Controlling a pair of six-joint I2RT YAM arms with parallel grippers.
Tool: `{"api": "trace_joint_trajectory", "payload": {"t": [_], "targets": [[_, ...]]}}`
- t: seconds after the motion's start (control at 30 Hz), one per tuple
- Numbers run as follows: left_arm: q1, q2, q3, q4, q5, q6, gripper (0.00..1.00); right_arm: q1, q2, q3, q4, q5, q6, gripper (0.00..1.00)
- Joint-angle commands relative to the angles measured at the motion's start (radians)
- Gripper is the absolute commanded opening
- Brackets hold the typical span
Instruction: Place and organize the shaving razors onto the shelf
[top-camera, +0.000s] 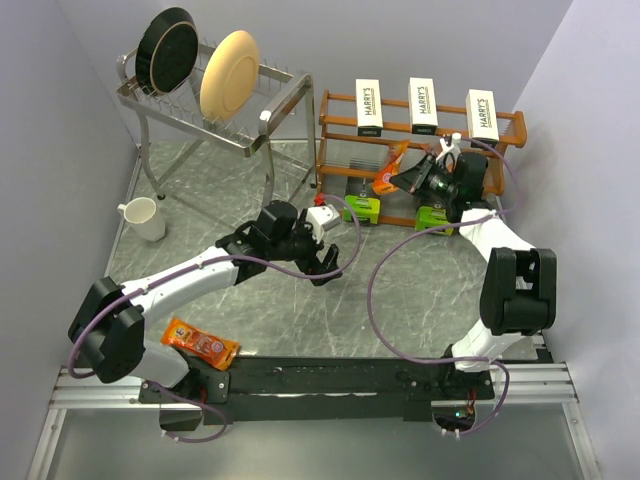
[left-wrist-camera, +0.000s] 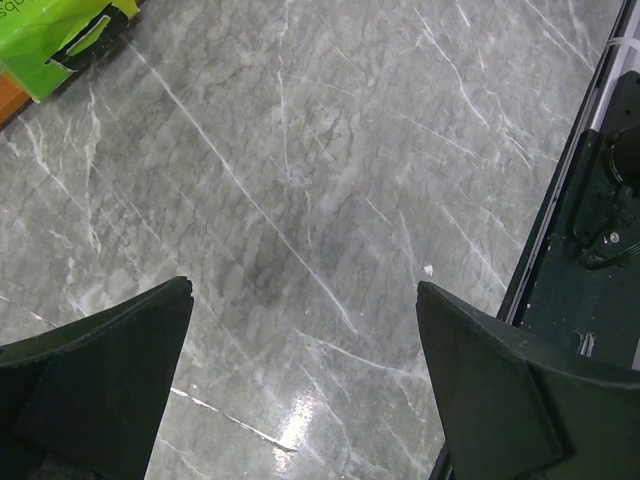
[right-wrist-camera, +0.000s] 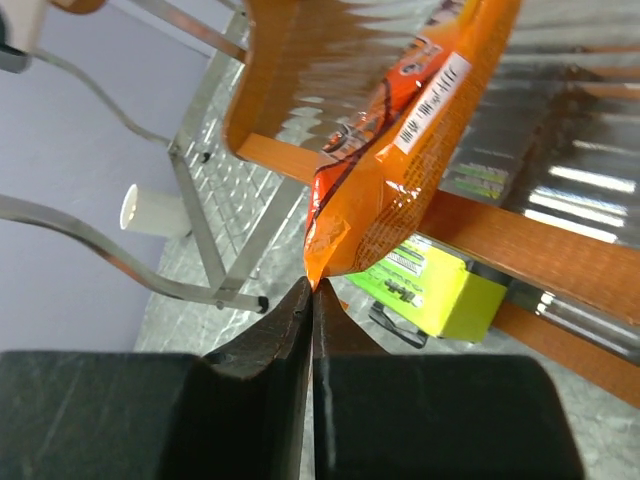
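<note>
Three white HARRY'S boxes (top-camera: 424, 101) stand on the top tier of the orange-brown shelf (top-camera: 510, 125). Two black-and-lime-green packs (top-camera: 362, 208) sit at its bottom tier. My right gripper (top-camera: 406, 180) is shut on the corner of a flat orange pack (top-camera: 391, 167) and holds it at the shelf's middle tier. The right wrist view shows the jaws (right-wrist-camera: 311, 287) pinching that orange pack (right-wrist-camera: 400, 130), with a lime pack (right-wrist-camera: 440, 290) below. My left gripper (top-camera: 333, 265) is open and empty over the table (left-wrist-camera: 305, 290). Another orange pack (top-camera: 200, 345) lies by the left arm's base.
A silver metal rack (top-camera: 255, 125) with a black plate and a cream plate stands at the back left. A white mug (top-camera: 143, 218) stands near the left wall. A lime pack's corner (left-wrist-camera: 50, 35) shows at the top left of the left wrist view.
</note>
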Motion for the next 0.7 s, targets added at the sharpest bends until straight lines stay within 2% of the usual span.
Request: {"api": "trace_joint_trajectory", "payload": {"t": [0.0,0.37,0.5,0.67], "targets": [[-0.007,-0.024,0.031,0.044,0.014,-0.016,0.99,-0.003,0.026,0.046,-0.034,0.040,-0.037,0.11],[-0.008,-0.028,0.024,0.052,0.021,-0.022,0.99,-0.008,0.046,0.102,-0.028,0.083,-0.009,0.13],[-0.010,-0.028,0.027,0.049,0.024,-0.021,0.99,-0.011,0.038,0.107,0.001,0.100,0.034,0.11],[-0.010,-0.029,0.025,0.052,0.024,-0.021,0.99,-0.014,0.021,0.122,-0.043,0.158,0.031,0.07]]}}
